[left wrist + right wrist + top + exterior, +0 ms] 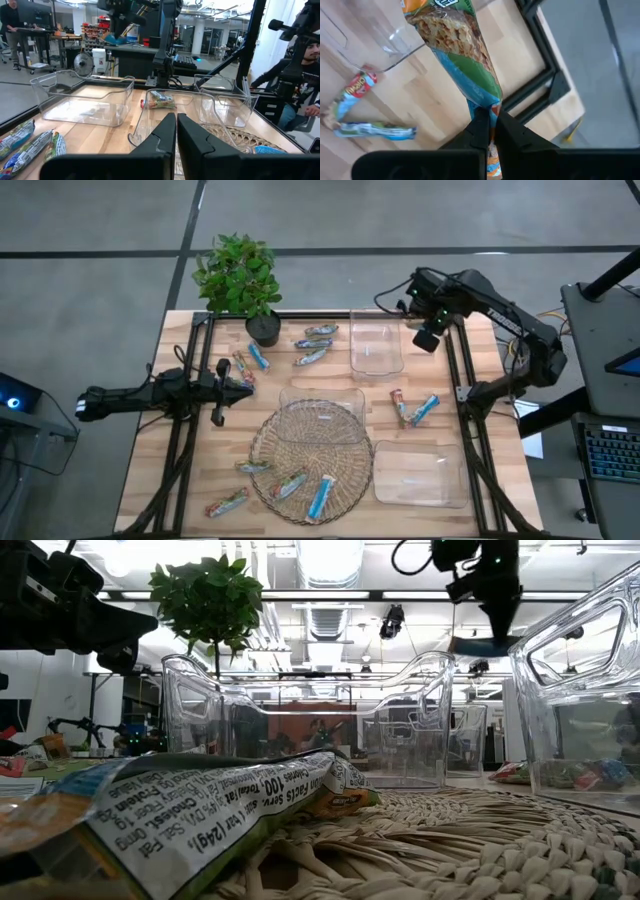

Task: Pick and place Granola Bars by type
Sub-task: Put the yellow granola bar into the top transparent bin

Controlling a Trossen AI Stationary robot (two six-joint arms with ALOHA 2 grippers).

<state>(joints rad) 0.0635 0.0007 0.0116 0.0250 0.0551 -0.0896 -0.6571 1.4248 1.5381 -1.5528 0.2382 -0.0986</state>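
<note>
Three clear trays [377,348] — eleven bars on the table [318,355], one in right hand [487,131].

Shut left gripper [176,131] filled the lower centre; clear trays [85,97] spanned mid-frame, granola bars [30,147] lay lower left, a person [305,70] sat far right.
</note>
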